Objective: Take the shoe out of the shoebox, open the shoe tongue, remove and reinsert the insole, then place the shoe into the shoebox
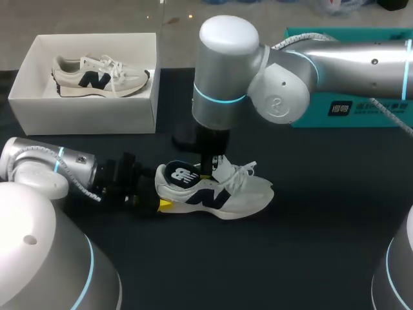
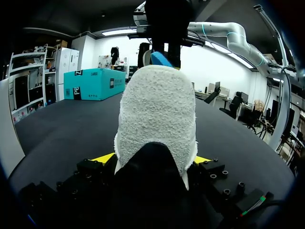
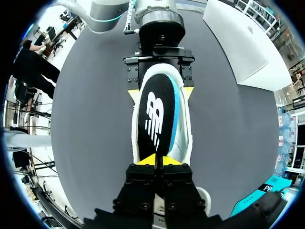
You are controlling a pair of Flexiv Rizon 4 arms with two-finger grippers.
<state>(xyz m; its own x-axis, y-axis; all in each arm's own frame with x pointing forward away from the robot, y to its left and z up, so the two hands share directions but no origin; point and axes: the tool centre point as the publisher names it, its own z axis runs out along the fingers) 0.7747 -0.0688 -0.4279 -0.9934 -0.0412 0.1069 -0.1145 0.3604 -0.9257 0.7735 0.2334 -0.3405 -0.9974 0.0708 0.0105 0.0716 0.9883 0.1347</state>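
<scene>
A white sneaker (image 1: 235,194) with dark side marks lies on the black table, toe to the right. My left gripper (image 1: 162,205) comes in from the left and its yellow fingertips (image 3: 187,92) press both sides of the heel (image 2: 157,114). A black insole (image 3: 155,114) with a white logo and a blue edge stands tilted up out of the shoe's opening (image 1: 181,174). From above, my right gripper (image 3: 156,161) is shut on the insole's middle, near the tongue and laces (image 1: 208,173).
An open white shoebox (image 1: 84,113) at the back left holds a second white sneaker (image 1: 100,76). A teal box (image 1: 361,110) stands at the back right, under my right arm. Bare black table lies in front of the shoe.
</scene>
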